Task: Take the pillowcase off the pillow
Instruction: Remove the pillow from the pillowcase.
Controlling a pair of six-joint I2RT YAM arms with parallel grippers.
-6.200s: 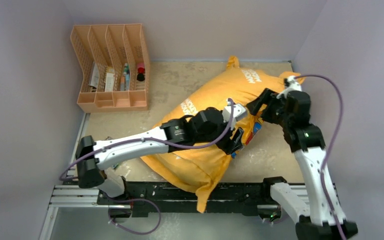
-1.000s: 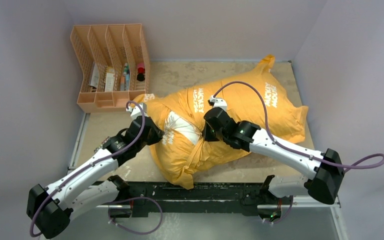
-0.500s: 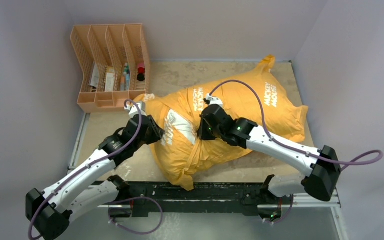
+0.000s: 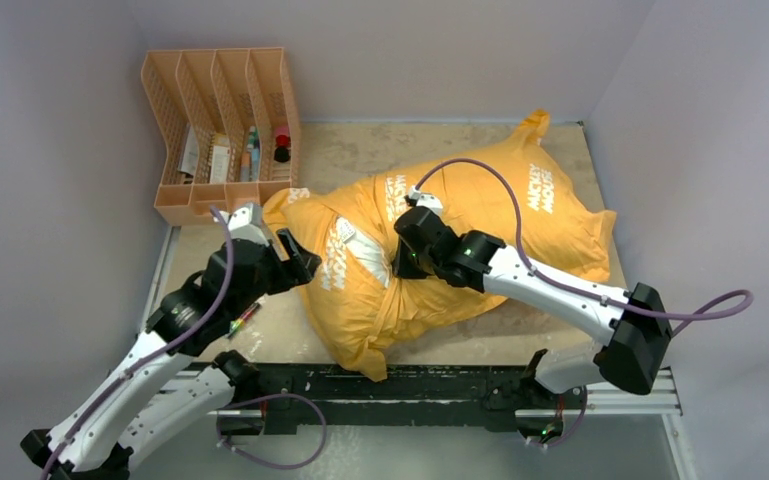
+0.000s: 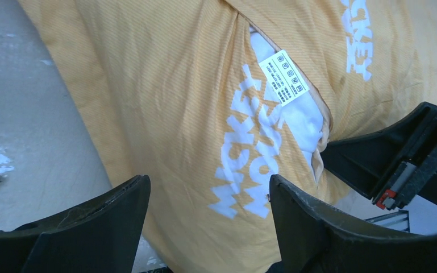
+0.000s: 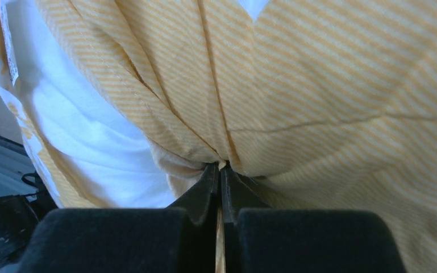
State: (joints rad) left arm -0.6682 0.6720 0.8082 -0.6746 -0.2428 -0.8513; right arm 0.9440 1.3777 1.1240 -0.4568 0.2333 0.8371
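Observation:
The orange-yellow pillowcase (image 4: 480, 215) with white lettering lies across the table. The white pillow (image 4: 365, 250) shows through its open slit. In the left wrist view the pillow (image 5: 301, 122) and its small white tag (image 5: 284, 69) peek out of the pillowcase (image 5: 165, 102). My left gripper (image 4: 305, 262) stands open just off the case's left end, holding nothing; in its own view (image 5: 207, 196) its jaws are wide apart over the lettering. My right gripper (image 4: 400, 262) is shut on a bunched fold of the pillowcase (image 6: 329, 85) beside the slit, pinched at its tips (image 6: 220, 169), with the pillow (image 6: 85, 131) to the left.
A peach desk organizer (image 4: 222, 135) with small items stands at the back left. A small red pen-like object (image 4: 243, 320) lies on the table near my left arm. Walls close in on three sides. The black rail (image 4: 410, 385) runs along the near edge.
My left gripper has opened, let go of the pillowcase's left end and drawn back to the left. The right gripper stayed shut on its fold and shifted slightly left.

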